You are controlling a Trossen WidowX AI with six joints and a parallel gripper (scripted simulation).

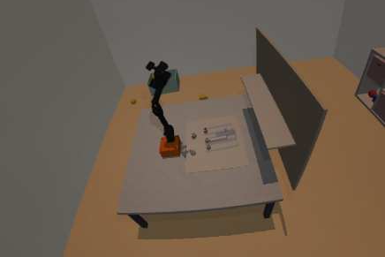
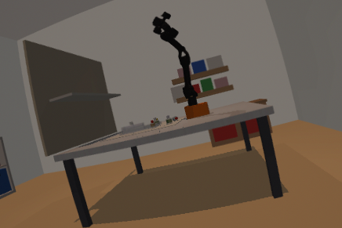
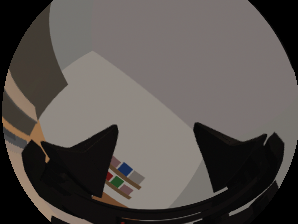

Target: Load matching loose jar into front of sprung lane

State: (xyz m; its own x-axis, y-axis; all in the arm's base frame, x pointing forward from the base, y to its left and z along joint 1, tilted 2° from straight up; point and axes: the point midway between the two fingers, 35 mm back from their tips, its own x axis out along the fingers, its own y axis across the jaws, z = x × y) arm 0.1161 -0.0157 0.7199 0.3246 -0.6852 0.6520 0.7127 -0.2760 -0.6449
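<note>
My gripper (image 3: 156,128) is open and empty, raised high above the table and pointing away from it. Three small jars stand at the front ends of the clear lanes: one with a red top (image 1: 205,130), a greyish one (image 1: 207,139) in the middle and one with a yellow top (image 1: 208,147). Two loose jars are nearer the arm's base: a greyish one (image 1: 193,135) and one with a bit of red beside or on it (image 1: 192,152). The jars are too small to match surely. The pusher plate and front stop cannot be made out. The wrist view shows no jars.
The lanes stand on a pale mat (image 1: 216,163) in front of the orange arm base (image 1: 169,147) (image 2: 197,110). Behind them a raised shelf (image 1: 269,110) (image 2: 84,96) juts from a tall dark panel (image 1: 305,131) (image 2: 67,96). A grey strip (image 1: 260,153) lies along the table below the shelf.
</note>
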